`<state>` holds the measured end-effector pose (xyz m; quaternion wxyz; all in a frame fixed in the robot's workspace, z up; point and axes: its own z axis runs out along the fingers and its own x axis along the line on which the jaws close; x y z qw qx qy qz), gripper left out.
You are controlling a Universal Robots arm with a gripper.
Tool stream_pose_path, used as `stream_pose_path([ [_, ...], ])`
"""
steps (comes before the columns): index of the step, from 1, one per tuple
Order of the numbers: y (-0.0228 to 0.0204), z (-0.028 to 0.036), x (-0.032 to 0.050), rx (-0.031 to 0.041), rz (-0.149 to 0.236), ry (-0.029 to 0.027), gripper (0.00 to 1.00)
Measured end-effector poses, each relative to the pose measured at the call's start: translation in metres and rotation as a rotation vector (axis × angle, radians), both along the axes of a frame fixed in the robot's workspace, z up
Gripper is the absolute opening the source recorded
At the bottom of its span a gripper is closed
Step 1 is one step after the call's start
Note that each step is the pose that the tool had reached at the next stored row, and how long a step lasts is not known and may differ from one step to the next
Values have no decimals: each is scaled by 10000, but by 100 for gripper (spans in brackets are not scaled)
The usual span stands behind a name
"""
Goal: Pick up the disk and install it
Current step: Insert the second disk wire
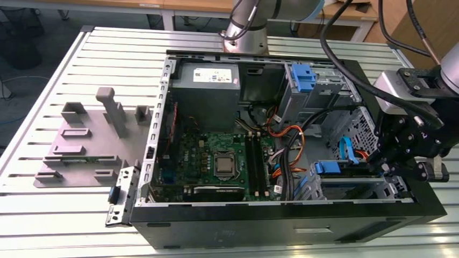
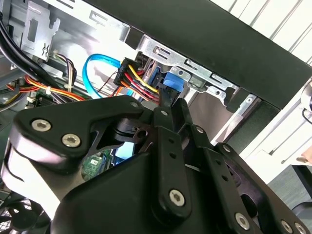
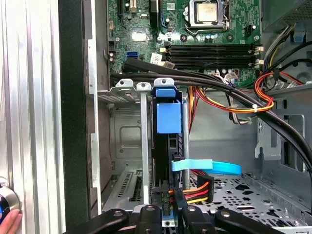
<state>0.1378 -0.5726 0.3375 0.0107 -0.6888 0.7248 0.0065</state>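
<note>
Claw (image 3: 168,208) clenched on disk (image 3: 163,161) in drive cage (image 3: 122,134), exterior view's 4 o'clock; blue data cable (image 3: 209,167), power leads (image 3: 200,188) alongside.

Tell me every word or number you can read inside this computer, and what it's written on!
No text here can be read for sure.
White sticker on the grey box: it has print, but it is too small to read.
Green motherboard: the tiny white markings are too small to read.
Silver chip on the motherboard: the marks are too faint to read.
</note>
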Motion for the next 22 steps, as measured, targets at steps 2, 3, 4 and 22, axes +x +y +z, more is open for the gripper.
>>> stream_pose_path([
  [2, 0, -16, 0, -2, 0, 0, 24],
  [3, 0, -23, -1, -3, 1, 0, 24],
  [4, 0, -26, -1, -4, 1, 0, 24],
  [22, 0, -32, -2, -5, 1, -1, 16],
])
